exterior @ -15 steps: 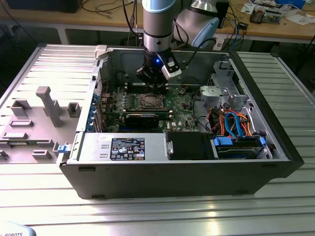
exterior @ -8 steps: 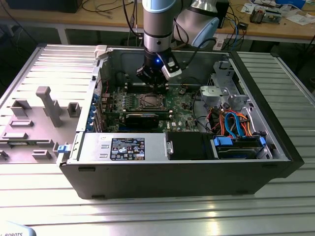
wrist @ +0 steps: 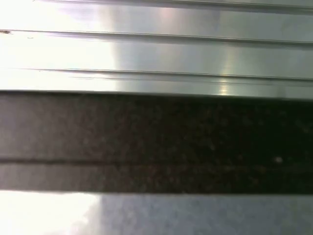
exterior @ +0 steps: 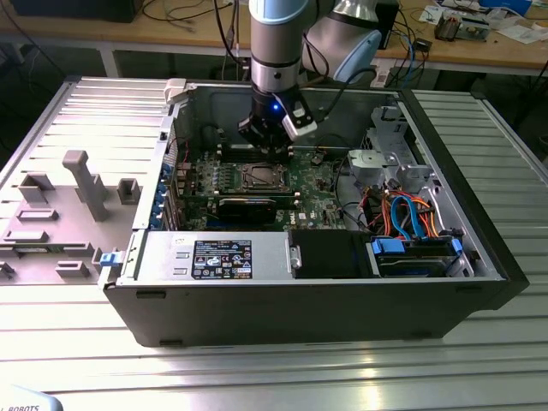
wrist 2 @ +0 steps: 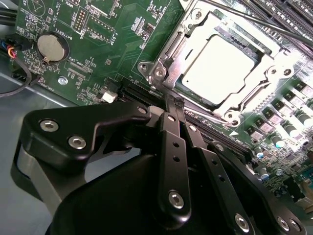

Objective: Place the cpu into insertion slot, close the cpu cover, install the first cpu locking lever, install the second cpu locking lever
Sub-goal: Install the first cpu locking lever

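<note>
Pressed-together fingers point(wrist 2: 172, 100) hover beside the cpu point(wrist 2: 221, 68), seated under the cpu cover point(wrist 2: 254, 95).

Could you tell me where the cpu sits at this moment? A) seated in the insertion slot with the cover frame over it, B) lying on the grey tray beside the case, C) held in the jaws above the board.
A: in the second wrist view the cpu lies flat in the insertion slot, framed by the cpu cover, with the gripper beside the socket, holding nothing.
</note>
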